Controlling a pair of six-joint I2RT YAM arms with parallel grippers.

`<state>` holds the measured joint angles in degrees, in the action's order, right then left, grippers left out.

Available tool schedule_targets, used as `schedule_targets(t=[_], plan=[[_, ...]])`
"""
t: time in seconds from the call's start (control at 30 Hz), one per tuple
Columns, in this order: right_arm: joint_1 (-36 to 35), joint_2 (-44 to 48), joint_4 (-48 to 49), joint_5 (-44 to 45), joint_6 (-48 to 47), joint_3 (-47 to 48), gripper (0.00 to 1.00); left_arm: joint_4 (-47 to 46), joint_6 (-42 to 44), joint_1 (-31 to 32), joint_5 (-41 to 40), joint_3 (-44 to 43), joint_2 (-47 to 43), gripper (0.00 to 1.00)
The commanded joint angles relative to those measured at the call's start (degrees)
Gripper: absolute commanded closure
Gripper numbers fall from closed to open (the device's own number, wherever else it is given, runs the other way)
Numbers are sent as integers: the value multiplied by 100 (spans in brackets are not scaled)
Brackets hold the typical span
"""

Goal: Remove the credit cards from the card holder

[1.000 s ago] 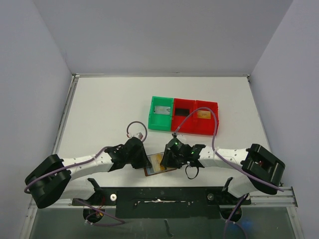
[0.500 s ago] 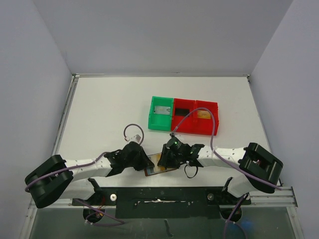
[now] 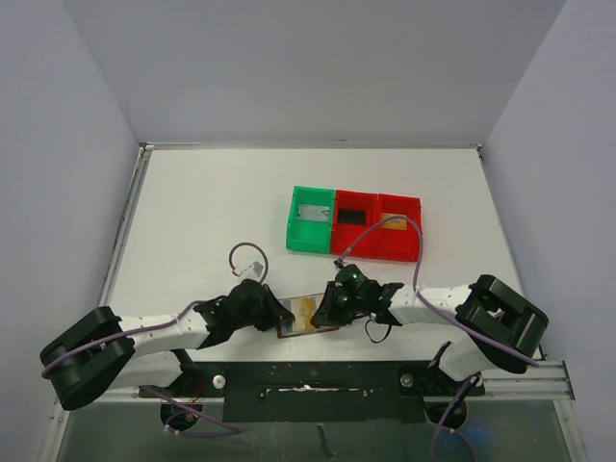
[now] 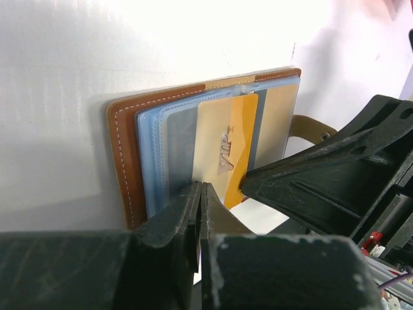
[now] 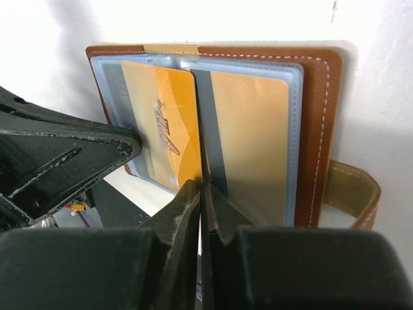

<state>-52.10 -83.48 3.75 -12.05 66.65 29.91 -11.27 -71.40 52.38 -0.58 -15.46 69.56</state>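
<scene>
The brown card holder [image 3: 303, 316] lies open on the table between my two grippers, with its grey-blue sleeves showing. It fills the left wrist view [image 4: 122, 161] and the right wrist view [image 5: 316, 129]. A golden-orange card [image 5: 161, 123] marked VIP lies tilted over the sleeves and also shows in the left wrist view [image 4: 240, 148]. My right gripper [image 5: 201, 187] is shut on that card's edge and sits right of the holder in the top view [image 3: 327, 310]. My left gripper [image 4: 201, 188] is shut on the holder's near edge, at its left in the top view [image 3: 281, 316].
A green tray [image 3: 296, 231] holds a pale grey card [image 3: 312, 214]. The joined red tray [image 3: 377, 252] holds a black card [image 3: 353, 216] and a golden one [image 3: 392, 222]. The holder's brown tab [image 5: 352, 194] sticks out. The table's near edge lies just in front of the holder.
My left arm has sunk and swung toward the near edge, its wrist lower beside the holder. My right wrist has shifted slightly right. The holder stays about where it was.
</scene>
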Motion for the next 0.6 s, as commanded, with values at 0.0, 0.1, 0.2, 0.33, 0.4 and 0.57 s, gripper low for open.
schedule_targets(t=[0.0,0.1,0.2,0.33,0.4,0.57], plan=[[-70,-50,1581,-595,132,-4,99,863,128,68,-98,324,189,100],[-44,-26,1811,-624,262,-150,100,811,117,69,-92,342,127,100],[30,39,2119,-647,459,-390,100,834,109,69,-112,351,11,100],[112,363,1909,-385,517,-593,100,899,108,62,-152,377,-165,100],[169,554,1798,-305,525,-684,100,930,117,65,-168,386,-236,100],[208,893,1509,-134,561,-829,100,929,185,62,-157,371,-318,100]])
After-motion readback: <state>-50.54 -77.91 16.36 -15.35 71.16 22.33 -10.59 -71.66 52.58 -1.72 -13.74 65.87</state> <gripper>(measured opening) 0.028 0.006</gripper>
